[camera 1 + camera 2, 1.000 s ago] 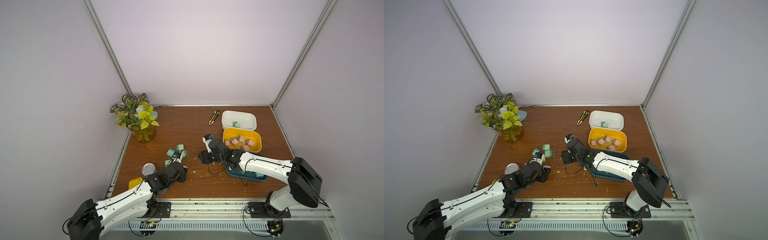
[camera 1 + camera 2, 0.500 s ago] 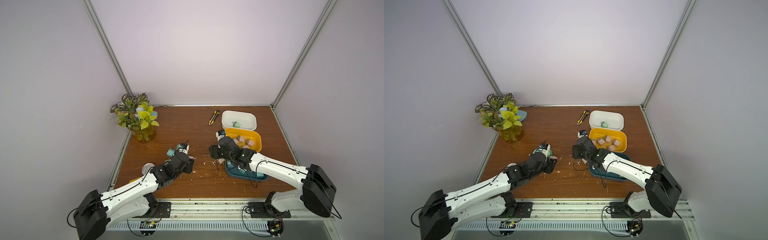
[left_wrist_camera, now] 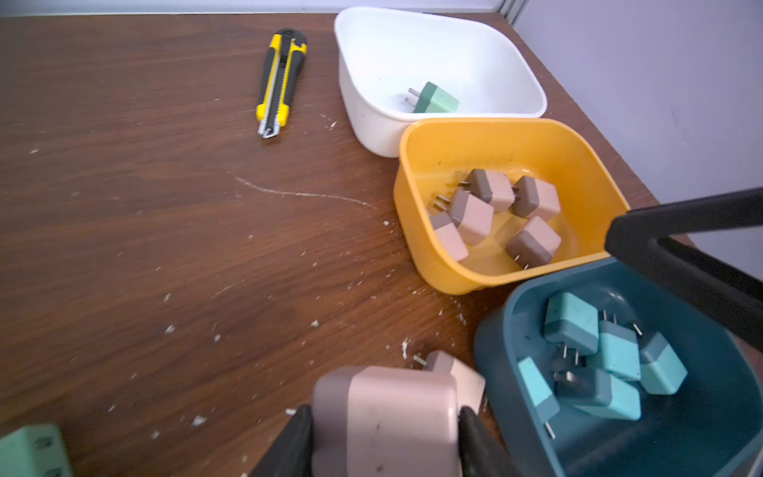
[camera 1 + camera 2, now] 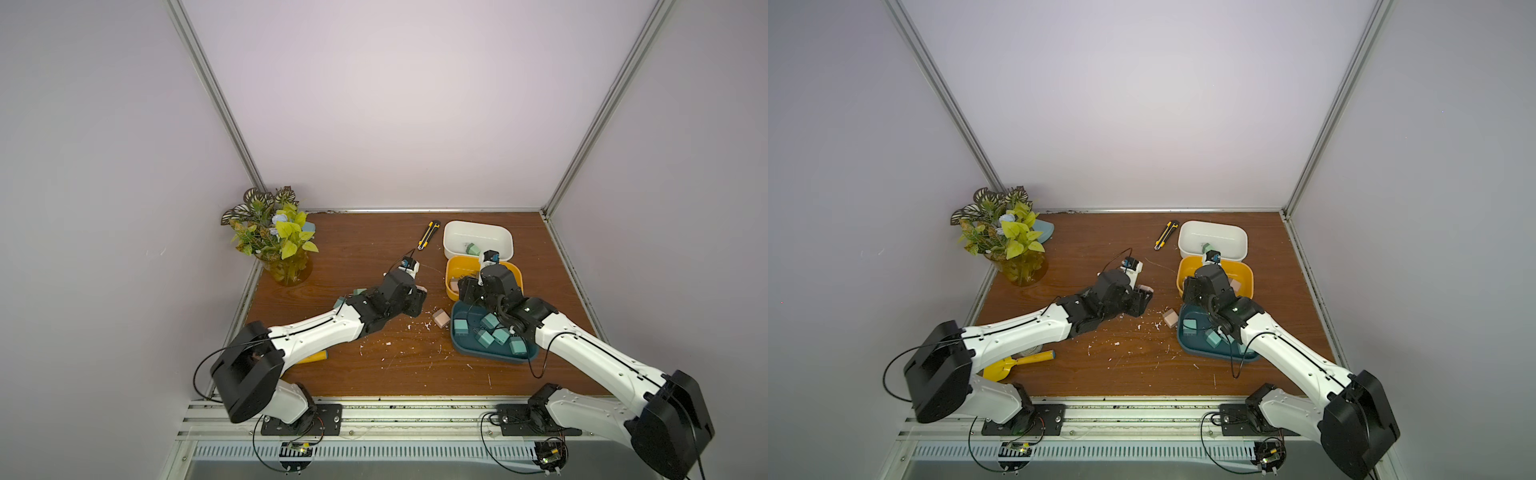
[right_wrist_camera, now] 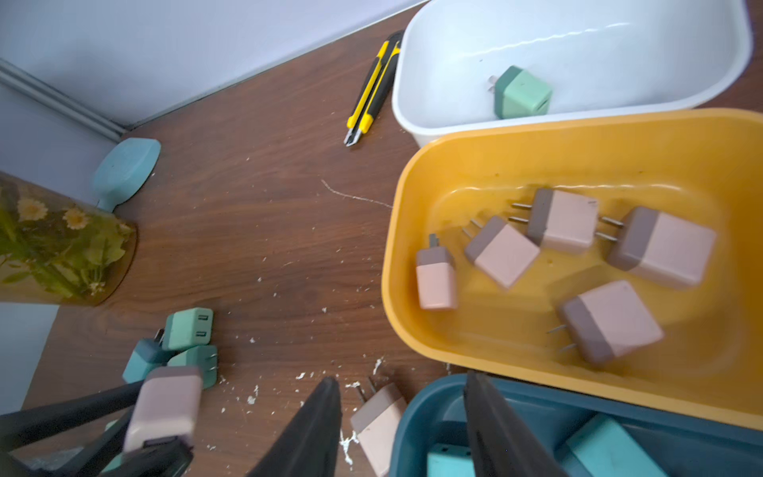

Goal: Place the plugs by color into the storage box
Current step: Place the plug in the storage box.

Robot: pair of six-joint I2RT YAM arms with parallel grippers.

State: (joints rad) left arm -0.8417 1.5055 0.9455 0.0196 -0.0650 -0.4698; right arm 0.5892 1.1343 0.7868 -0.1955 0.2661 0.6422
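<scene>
My left gripper (image 3: 384, 433) is shut on a pale pink plug (image 3: 392, 417) (image 4: 422, 287) and holds it above the table, left of the boxes. Another pink plug (image 5: 377, 421) lies on the table against the teal box (image 5: 417, 409), which holds several teal-blue plugs (image 4: 490, 332). My right gripper (image 5: 400, 378) hangs open over that loose plug and the teal box's rim, with nothing between its jaws. The yellow box (image 5: 396, 231) holds several pink plugs. The white box (image 3: 371, 115) holds one mint green plug (image 3: 437, 99). More green and teal plugs (image 5: 188, 330) lie on the table beside the left arm.
A yellow-black utility knife (image 4: 428, 235) lies left of the white box. A potted plant in an amber vase (image 4: 274, 232) stands at the back left, with a pale blue object (image 5: 126, 169) behind it. A yellow scoop (image 4: 1013, 363) lies under the left arm. White crumbs litter the wood.
My left arm has lifted the pink plug from the pile and carried it right toward the boxes. My right arm has swung right to the boxes, and its jaws have narrowed.
</scene>
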